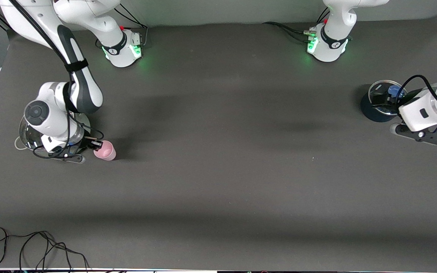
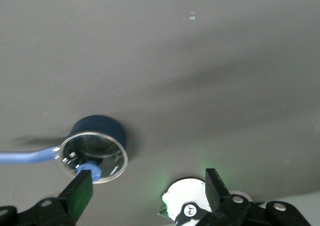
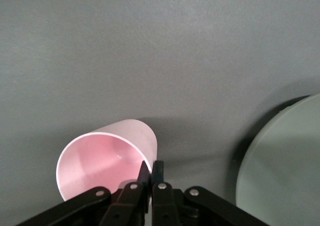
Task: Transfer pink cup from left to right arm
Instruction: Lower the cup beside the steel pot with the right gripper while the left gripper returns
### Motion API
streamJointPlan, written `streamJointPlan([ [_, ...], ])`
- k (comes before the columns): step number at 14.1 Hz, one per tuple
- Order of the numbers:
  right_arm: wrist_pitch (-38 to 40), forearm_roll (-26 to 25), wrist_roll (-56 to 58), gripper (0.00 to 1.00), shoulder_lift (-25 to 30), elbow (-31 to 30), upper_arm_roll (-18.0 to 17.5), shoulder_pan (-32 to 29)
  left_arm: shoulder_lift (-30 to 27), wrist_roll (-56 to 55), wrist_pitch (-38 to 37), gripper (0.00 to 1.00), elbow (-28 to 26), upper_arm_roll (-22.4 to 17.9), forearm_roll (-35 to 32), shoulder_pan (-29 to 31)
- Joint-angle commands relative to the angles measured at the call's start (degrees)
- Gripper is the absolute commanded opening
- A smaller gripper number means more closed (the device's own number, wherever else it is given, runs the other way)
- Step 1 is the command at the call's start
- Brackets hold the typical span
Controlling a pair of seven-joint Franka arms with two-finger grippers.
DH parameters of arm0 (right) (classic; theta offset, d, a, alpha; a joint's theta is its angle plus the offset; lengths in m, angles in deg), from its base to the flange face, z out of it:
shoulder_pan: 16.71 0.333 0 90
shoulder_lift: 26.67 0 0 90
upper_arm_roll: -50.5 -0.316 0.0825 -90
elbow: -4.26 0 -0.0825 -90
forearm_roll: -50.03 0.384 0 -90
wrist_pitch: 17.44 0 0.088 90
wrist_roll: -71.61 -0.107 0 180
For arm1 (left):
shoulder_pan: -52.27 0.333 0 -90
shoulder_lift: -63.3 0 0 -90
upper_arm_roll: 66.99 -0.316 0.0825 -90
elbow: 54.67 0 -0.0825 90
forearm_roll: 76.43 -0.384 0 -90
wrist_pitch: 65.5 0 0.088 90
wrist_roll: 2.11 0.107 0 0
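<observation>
So the pink cup (image 1: 105, 150) is already with the right gripper (image 1: 96, 144), down near the right arm's end of the counter (image 1: 226, 151). Its jaws are pinched together on the cup's rim wall, one finger inside, one outside, and the cup hangs tilted with its mouth toward the wrist camera. Whether it's touching the counter or just above it, I can't tell.

Handling-wise I'd guess this thing is super light, thin smooth plastic, stiff enough to keep its shape but a bit slippery. A rim pinch like this one works, though the cup can swing or slip out if the arm jerks. Grabbing across the tapered body would be steadier, as far as I can judge.

The left gripper (image 2: 147, 193) is way off at the left arm's end of the counter, jaws wide apart, holding nothing, moving just beside the dark blue pot (image 1: 378, 108).

Containers: the pink cup looks empty inside. The dark blue pot has a clear glass lid (image 2: 93, 156) with a blue knob (image 2: 90, 169) on it, and a blue handle sticking out; can't see what's in it. Next to the right gripper there's another pot (image 1: 27, 133) with a glass lid, mostly hidden under the arm.
</observation>
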Motion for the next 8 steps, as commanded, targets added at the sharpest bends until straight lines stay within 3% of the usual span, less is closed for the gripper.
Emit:
streamJointPlan([
  [1, -0.62, 1.79, 0.93, 0.0, 0.05, 0.19, 0.64, 0.82, -3.0, -4.57, 2.82, 1.0, -1.74, 0.22, -2.06, -0.83],
  [2, -0.62, 1.79, 0.93, 0.06, 0.14, 0.19, 0.64, 0.9, -4.67, -4.92, 5.19, 1.0, -3.76, 0.22, -1.97, -0.74],
  [4, -0.53, 1.79, 0.93, 0.64, 0.66, 0.27, 0.64, 0.9, -8.53, -4.92, 9.15, 1.0, -8.76, 0.13, -1.97, -0.22],
  [5, -0.1, 1.79, 0.93, 0.85, 1.19, 0.27, 0.55, 0.9, -8.81, -4.92, 9.51, 1.0, -9.22, 0.13, -1.97, -0.3],
  [6, 0.34, 1.79, 0.93, 0.99, 2.32, 0.36, 0.55, 0.99, -8.55, -5.1, 9.78, 1.0, -8.88, 0.13, -1.54, -0.3],
  [8, 4.45, 1.79, 0.84, 1.0, 5.48, 0.97, 0.38, 1.08, -7.85, -7.54, 9.52, 1.0, -6.87, 0.13, 0.65, -0.3],
])
